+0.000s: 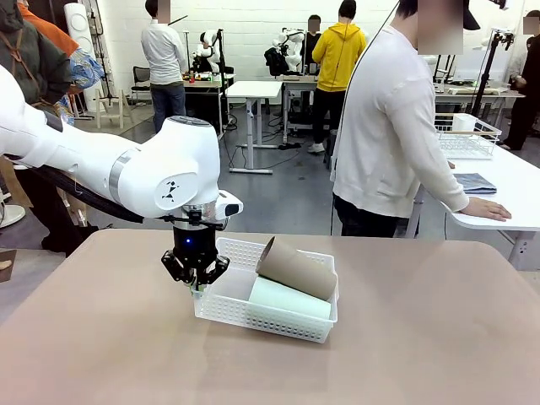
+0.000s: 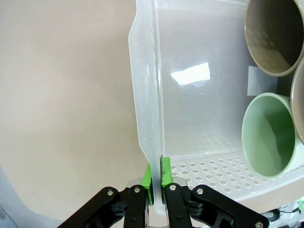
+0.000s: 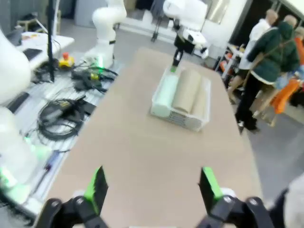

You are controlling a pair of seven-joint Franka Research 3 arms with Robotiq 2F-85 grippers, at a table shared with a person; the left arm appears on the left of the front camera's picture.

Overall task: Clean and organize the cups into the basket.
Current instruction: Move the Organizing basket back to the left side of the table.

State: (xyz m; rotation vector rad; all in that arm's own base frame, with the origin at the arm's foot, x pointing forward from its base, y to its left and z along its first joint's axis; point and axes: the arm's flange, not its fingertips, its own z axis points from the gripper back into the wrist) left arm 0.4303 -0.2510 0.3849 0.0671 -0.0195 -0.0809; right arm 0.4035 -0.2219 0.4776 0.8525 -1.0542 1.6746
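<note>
Table centre: white lattice basket (image 1: 291,319) sits on the tan table (image 1: 439,337), holding the cups on their sides.
Cups: mint cup (image 1: 289,299) lies along the basket floor; tan cup (image 1: 297,268) rests tilted across it, mouth toward 10 o'clock. A second tan cup (image 3: 202,97) lies beside the first in the right wrist view.
Left gripper (image 1: 196,285): at the basket's 9 o'clock end, pointing down. Its green pads (image 2: 148,183) are pinched together on the basket's end rim (image 2: 154,142), wall between them.
Right gripper (image 3: 154,187): fingers spread wide, nothing between them, hovering over bare table well apart from the basket.
Key relation: basket's long axis runs from the left fingers toward 3 o'clock, so the whole load lies to one side of the grip. The left arm is nearer by far.
Judgement: any pull or slide would likely act along that long axis; the tilted tan cup could roll.
</note>
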